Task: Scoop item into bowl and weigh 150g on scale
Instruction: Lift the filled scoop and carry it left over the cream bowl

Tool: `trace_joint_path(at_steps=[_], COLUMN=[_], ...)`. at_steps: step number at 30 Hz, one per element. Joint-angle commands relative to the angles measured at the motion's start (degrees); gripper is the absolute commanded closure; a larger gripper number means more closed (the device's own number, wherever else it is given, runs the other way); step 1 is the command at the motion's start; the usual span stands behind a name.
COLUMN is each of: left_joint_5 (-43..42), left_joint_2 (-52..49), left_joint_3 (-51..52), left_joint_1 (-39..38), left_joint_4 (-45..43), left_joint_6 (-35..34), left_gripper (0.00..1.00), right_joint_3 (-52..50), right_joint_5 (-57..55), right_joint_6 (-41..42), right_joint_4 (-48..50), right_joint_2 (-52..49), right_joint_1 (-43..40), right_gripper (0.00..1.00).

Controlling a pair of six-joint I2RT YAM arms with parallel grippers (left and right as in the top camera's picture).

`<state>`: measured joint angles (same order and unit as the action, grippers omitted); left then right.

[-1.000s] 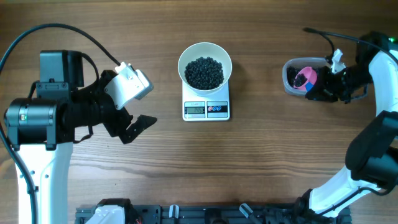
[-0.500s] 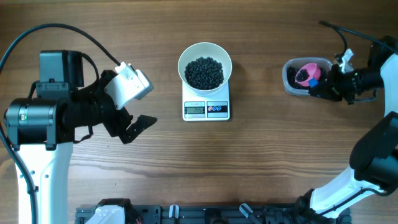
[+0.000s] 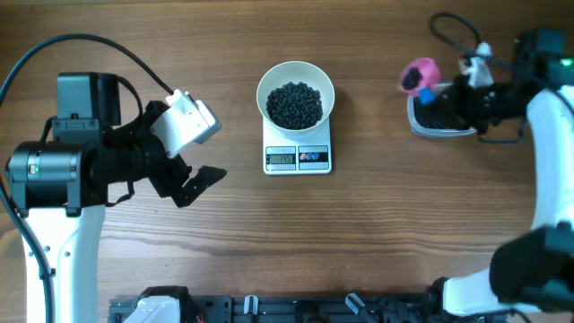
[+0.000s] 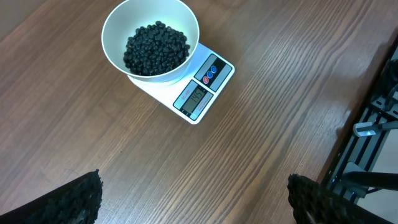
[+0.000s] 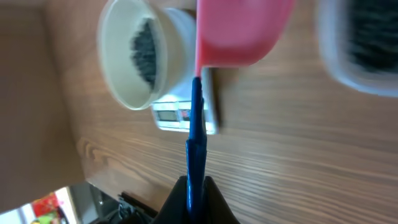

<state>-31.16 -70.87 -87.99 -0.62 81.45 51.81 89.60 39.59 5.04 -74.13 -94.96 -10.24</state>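
The white bowl (image 3: 265,90) stands on the white scale (image 3: 298,159) at mid table, holding a heap of the black item (image 3: 295,105). My right gripper (image 3: 451,97) is shut on the blue handle (image 5: 195,124) of a pink scoop (image 3: 419,75), which hangs just past the left rim of the clear tub (image 3: 439,128); something dark shows in its cup. In the right wrist view the scoop's cup (image 5: 239,31) points to the top edge, right of the bowl (image 5: 118,62). My left gripper (image 4: 196,205) is open and holds nothing, well left of the scale (image 4: 202,84).
The tub (image 5: 360,50) at the far right holds more black pieces. The left arm's body (image 3: 63,166) fills the left side of the table. A dark rail (image 3: 305,309) runs along the front edge.
My right gripper has lifted the scoop out of the tub and carried it left, past the tub's rim. The left arm, bowl and scale have not moved.
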Motion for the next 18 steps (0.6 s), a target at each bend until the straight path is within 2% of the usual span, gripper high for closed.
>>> trace_joint_path(at_steps=[1, 5, 10, 14, 18], left_joint_5=[0.0, 0.0, 0.0, 0.0, 0.0], left_joint_2=[0.2, 0.2, 0.2, 0.2, 0.2], left_joint_3=[-0.8, -0.8, -0.8, -0.8, -0.8], left_joint_1=[0.4, 0.4, 0.4, 0.4, 0.4], left_joint_4=[0.0, 0.0, 0.0, 0.0, 0.0], left_joint_6=[0.9, 0.9, 0.9, 0.9, 0.9], left_gripper=[0.00, 0.00, 0.00, 0.00, 0.00], right_joint_3=[0.1, 0.0, 0.0, 0.0, -0.1], right_joint_5=[2.5, 2.0, -6.7, -13.5, -14.4], right_joint_6=[9.4, 13.7, 17.0, 16.9, 16.7], right_joint_4=[3.9, 10.5, 20.5, 24.2, 24.0], right_joint_2=[3.3, 3.4, 3.2, 3.2, 3.2], right_joint_1=[8.2, 17.2, 26.0, 30.7, 31.6], right_gripper=[0.95, 0.96, 0.96, 0.96, 0.96])
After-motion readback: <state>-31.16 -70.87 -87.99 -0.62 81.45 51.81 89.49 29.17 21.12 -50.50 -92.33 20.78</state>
